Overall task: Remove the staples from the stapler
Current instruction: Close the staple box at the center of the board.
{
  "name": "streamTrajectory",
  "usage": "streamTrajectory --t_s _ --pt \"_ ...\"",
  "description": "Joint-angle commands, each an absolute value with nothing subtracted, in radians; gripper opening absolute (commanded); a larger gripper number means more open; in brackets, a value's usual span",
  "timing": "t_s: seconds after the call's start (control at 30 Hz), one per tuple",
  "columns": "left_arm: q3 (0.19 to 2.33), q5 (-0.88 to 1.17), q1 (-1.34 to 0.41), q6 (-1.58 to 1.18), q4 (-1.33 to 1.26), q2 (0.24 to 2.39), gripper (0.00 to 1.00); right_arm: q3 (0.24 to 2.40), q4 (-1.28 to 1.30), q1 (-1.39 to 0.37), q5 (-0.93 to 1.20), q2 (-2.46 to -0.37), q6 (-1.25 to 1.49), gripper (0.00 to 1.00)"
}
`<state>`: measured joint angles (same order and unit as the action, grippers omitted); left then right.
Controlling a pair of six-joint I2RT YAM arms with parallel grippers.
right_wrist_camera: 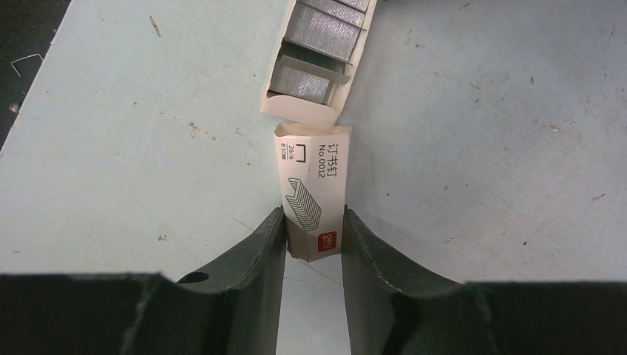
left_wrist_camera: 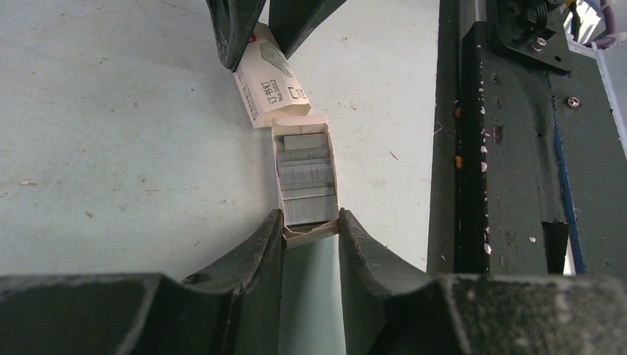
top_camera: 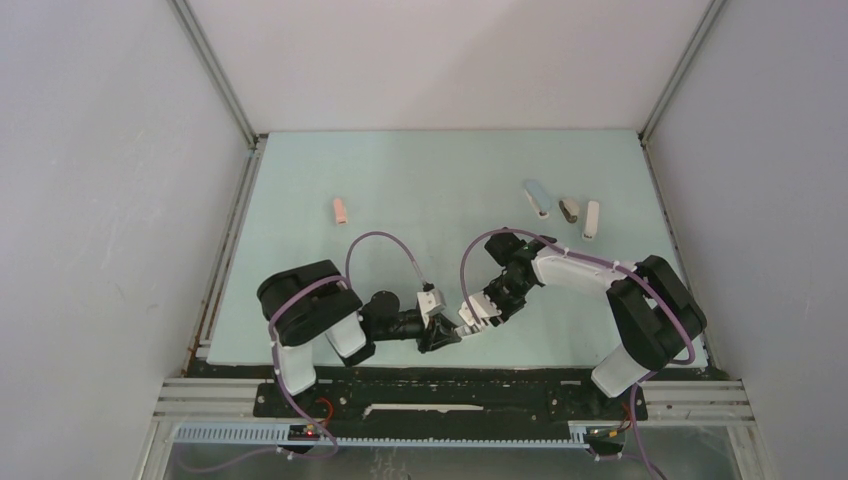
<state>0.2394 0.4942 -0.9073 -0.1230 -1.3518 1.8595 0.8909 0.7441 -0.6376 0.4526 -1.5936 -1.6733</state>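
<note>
Overhead, the pale green table (top_camera: pixel 420 180) fills the walled cell, and the two arms bend in from its near edge until their claws almost meet just in front of the bases. The left arm (top_camera: pixel 310 310) reaches rightward and the right arm (top_camera: pixel 640 310) leftward, each trailing a purple cable. Far back on the table, well apart from both claws, lie four small staplers: a pink stapler (top_camera: pixel 340 210) alone on the left, and a blue stapler (top_camera: pixel 537 197), a brownish stapler (top_camera: pixel 569 209) and a white stapler (top_camera: pixel 592 220) clustered on the right. The left gripper (left_wrist_camera: pixel 310 222) is clamped on the near end of an inner tray (left_wrist_camera: pixel 307 235), the open cardboard drawer of a staple box, with a dark finger pressed against each side wall. The right gripper (right_wrist_camera: pixel 314 222) pinches the box's printed cardboard sleeve (right_wrist_camera: pixel 314 185) from the opposite end. The sleeve is pulled almost wholly off the tray, so that the two halves meet only at a small flap and sit slightly angled to each other. The staples (left_wrist_camera: pixel 307 177), grey metallic strips, lie exposed in the tray in several short blocks, just beyond the left claw's fingertips and between the two grippers. From the right wrist they show past the sleeve's far end, one strip lying askew.
</note>
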Motion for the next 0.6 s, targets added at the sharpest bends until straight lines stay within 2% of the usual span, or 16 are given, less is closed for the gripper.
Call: streamTrajectory --t_s 0.0,0.57 --pt "0.254 0.466 -0.905 -0.108 -1.388 1.868 0.34 0.877 0.752 -0.652 0.472 -1.576 -1.685 0.40" --pt "0.254 0.338 -0.903 -0.105 -1.369 1.850 0.34 0.879 0.747 -0.681 0.472 -1.584 -1.670 0.40"
